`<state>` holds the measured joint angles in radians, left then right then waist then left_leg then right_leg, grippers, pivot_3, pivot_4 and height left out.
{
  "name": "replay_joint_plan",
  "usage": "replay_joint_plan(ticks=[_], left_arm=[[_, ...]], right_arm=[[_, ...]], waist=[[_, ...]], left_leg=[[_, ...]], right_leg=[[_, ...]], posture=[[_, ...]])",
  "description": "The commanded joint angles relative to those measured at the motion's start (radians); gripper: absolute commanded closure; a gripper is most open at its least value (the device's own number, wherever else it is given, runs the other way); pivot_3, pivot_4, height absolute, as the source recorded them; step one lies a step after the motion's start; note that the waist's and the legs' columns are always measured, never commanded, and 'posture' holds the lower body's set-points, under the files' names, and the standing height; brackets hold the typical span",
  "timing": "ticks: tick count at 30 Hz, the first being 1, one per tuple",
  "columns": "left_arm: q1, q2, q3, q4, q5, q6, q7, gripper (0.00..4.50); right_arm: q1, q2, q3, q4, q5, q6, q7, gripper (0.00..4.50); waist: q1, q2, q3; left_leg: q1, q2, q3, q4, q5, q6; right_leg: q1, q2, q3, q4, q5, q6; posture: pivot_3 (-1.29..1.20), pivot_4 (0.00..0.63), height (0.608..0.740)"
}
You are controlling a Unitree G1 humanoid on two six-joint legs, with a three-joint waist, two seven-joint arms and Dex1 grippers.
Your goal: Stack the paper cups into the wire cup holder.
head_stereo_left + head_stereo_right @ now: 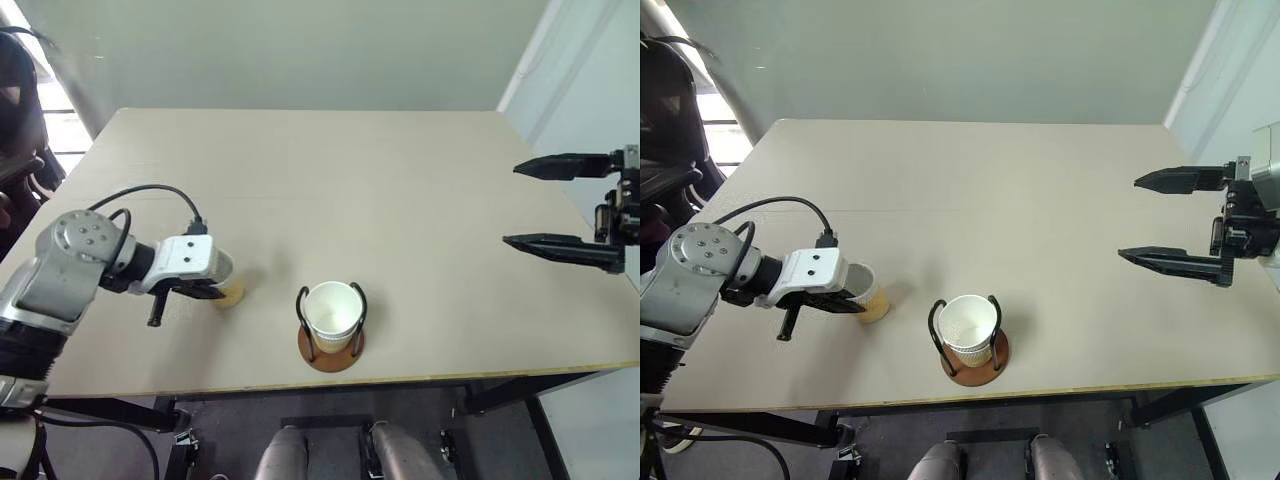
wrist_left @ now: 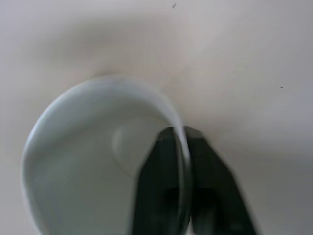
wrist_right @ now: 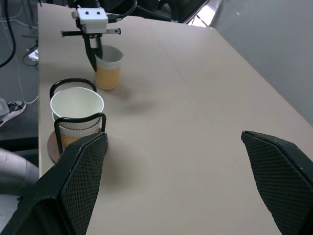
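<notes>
A tan paper cup (image 1: 874, 303) stands upright on the table, left of the wire cup holder (image 1: 332, 356). My left gripper (image 2: 178, 134) is shut on this cup's white rim, one finger inside the cup and one outside; the right wrist view shows the same grip on the cup (image 3: 108, 68) from across the table. In the holder, between the black wire loops, sits another paper cup (image 1: 332, 310) with a second rim showing just under it (image 3: 73, 125). My right gripper (image 1: 512, 205) hangs open above the table's right side, with nothing between its fingers.
The beige table (image 1: 380, 180) stretches wide behind and to the right of the cups. The holder stands close to the table's front edge (image 1: 400, 378). A dark chair (image 1: 665, 130) is off the table's far left corner. A black cable (image 1: 150, 190) loops over my left wrist.
</notes>
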<state>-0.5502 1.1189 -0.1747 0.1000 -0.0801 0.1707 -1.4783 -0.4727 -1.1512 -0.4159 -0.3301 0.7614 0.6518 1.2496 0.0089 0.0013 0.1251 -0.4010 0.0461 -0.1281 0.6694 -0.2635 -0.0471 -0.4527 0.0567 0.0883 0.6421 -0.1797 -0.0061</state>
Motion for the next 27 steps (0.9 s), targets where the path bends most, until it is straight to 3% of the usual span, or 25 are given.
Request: replay_joint_plan(ticks=[1, 8, 14, 24, 27], left_arm=[[-0.039, -0.001, 0.017, 0.002, 0.0, -0.017, -0.009, 4.47], [-0.104, -0.023, 0.026, 0.019, -0.038, -0.027, -0.056, 4.47], [-0.273, -0.078, -0.023, 0.058, -0.128, -0.081, -0.136, 4.47], [-0.672, -0.184, -0.301, 0.256, -0.318, -0.279, -0.136, 4.47], [-0.787, -0.207, -0.41, 0.284, -0.435, -0.334, -0.136, 4.47]], right_arm=[[0.001, -0.023, -0.047, -0.026, 0.017, -0.002, -0.015, 0.0], [0.03, -0.033, -0.071, -0.04, 0.025, -0.005, -0.007, 0.0], [0.068, -0.035, -0.135, -0.062, 0.046, 0.016, -0.025, 0.0], [0.171, -0.021, -0.247, -0.144, 0.054, 0.046, -0.089, 0.0], [0.198, -0.021, -0.285, -0.167, 0.059, 0.058, -0.104, 0.0]], waist=[[0.0, 0.0, 0.0], [0.003, 0.0, 0.0], [0.011, 0.0, 0.0], [0.016, 0.0, 0.0], [0.017, 0.0, 0.0]], left_leg=[[0.0, 0.0, 0.0, 0.0, 0.0, 0.0], [0.0, -0.001, 0.0, 0.002, 0.0, 0.0], [-0.002, -0.001, -0.002, 0.005, -0.001, 0.001], [-0.005, -0.003, -0.001, 0.013, -0.004, 0.006], [-0.008, -0.005, -0.002, 0.015, -0.005, 0.01]], right_leg=[[0.0, 0.0, 0.0, 0.0, 0.0, 0.0], [0.001, 0.0, 0.0, 0.0, 0.0, 0.001], [0.002, 0.0, 0.0, 0.0, 0.0, 0.003], [0.007, -0.002, 0.002, -0.01, 0.005, 0.013], [0.007, -0.004, 0.002, -0.015, 0.008, 0.019]], posture=[[0.0, 0.15, 0.74], [0.0, 0.15, 0.74], [0.0, 0.15, 0.74], [0.0, 0.15, 0.74], [0.0, 0.15, 0.74]])
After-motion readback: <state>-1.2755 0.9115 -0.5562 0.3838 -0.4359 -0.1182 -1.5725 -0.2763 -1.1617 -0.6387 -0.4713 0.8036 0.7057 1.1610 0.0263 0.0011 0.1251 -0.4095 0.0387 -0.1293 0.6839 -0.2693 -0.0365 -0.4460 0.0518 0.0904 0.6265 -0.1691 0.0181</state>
